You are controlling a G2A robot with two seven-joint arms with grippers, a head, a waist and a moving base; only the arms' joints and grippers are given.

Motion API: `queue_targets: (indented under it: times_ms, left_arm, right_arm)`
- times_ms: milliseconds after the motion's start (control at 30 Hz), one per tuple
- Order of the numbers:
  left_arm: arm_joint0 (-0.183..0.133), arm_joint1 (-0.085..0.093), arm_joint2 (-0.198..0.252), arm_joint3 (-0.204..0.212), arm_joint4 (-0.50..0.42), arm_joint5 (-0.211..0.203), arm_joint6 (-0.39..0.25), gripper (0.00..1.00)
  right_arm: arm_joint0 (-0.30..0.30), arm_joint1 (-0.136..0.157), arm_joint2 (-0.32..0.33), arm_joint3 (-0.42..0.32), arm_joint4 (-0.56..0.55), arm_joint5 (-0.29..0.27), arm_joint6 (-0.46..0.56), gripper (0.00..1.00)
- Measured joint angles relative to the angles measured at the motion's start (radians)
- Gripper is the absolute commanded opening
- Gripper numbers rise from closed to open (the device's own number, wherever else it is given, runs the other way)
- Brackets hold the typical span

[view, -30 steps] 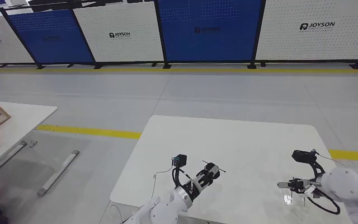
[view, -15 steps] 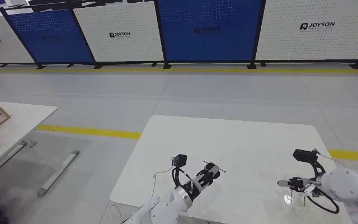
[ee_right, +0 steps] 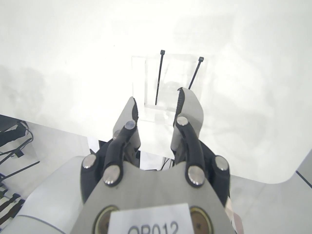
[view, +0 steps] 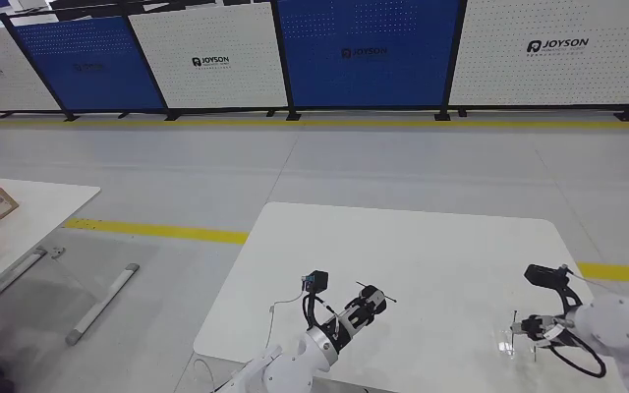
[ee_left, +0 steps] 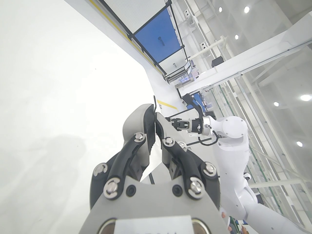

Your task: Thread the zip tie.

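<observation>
My left gripper [view: 373,299] hangs over the table's near left part, shut on a black zip tie [view: 378,292] that crosses its fingertips. In the left wrist view the tie's end [ee_left: 154,102] sticks out between the closed pads [ee_left: 149,125]. My right gripper [ee_right: 157,105] is open, with nothing between its fingers, just above a clear holder [ee_right: 139,79] near the table's right front corner. Two more black zip ties [ee_right: 159,76] [ee_right: 196,71] stand in that holder. From the top, the right gripper [view: 529,326] sits beside the holder [view: 509,347].
The white table [view: 413,246] has rounded corners, and its near edge runs close under both arms. A second white table [view: 39,206] stands far left. Blue and white pegboard panels [view: 369,54] line the back of the room.
The right gripper has drawn back to the right, away from the table's middle, and now sits over the clear holder. The left arm and its zip tie have not moved.
</observation>
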Motion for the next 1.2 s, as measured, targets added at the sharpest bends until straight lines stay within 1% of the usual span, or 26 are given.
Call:
queue_targets:
  times_ms: [67, 133, 267, 333, 500, 633, 733, 800, 900, 967, 1200]
  left_arm:
    - [0.0, 0.0, 0.0, 0.0, 0.0, 0.0, 0.0, 0.0]
    - [0.0, 0.0, 0.0, 0.0, 0.0, 0.0, 0.0, 0.0]
    - [0.0, 0.0, 0.0, 0.0, 0.0, 0.0, 0.0, 0.0]
    - [0.0, 0.0, 0.0, 0.0, 0.0, 0.0, 0.0, 0.0]
    - [0.0, 0.0, 0.0, 0.0, 0.0, 0.0, 0.0, 0.0]
    - [0.0, 0.0, 0.0, 0.0, 0.0, 0.0, 0.0, 0.0]
    - [0.0, 0.0, 0.0, 0.0, 0.0, 0.0, 0.0, 0.0]
    - [0.0, 0.0, 0.0, 0.0, 0.0, 0.0, 0.0, 0.0]
    - [0.0, 0.0, 0.0, 0.0, 0.0, 0.0, 0.0, 0.0]
    - [0.0, 0.0, 0.0, 0.0, 0.0, 0.0, 0.0, 0.0]
    - [0.0, 0.0, 0.0, 0.0, 0.0, 0.0, 0.0, 0.0]
  right_arm:
    - [0.014, -0.001, -0.017, 0.013, -0.001, 0.008, 0.0, 0.27]
    - [0.029, -0.002, -0.033, 0.029, -0.007, 0.015, 0.0, 0.29]
    - [0.053, -0.006, -0.058, 0.059, -0.007, 0.015, 0.0, 0.29]
    - [0.068, -0.01, -0.078, 0.078, 0.0, 0.015, 0.0, 0.25]
    - [0.113, -0.022, -0.132, 0.121, 0.018, 0.015, 0.0, 0.21]
    - [0.147, -0.031, -0.172, 0.158, 0.026, 0.015, 0.0, 0.22]
    - [0.167, -0.036, -0.19, 0.183, 0.024, 0.015, 0.0, 0.23]
    - [0.175, -0.039, -0.199, 0.193, 0.024, 0.015, 0.0, 0.21]
    - [0.187, -0.044, -0.209, 0.208, 0.025, 0.015, 0.0, 0.21]
    - [0.195, -0.047, -0.217, 0.218, 0.025, 0.015, 0.0, 0.18]
    - [0.23, -0.063, -0.261, 0.261, 0.03, 0.015, 0.0, 0.16]
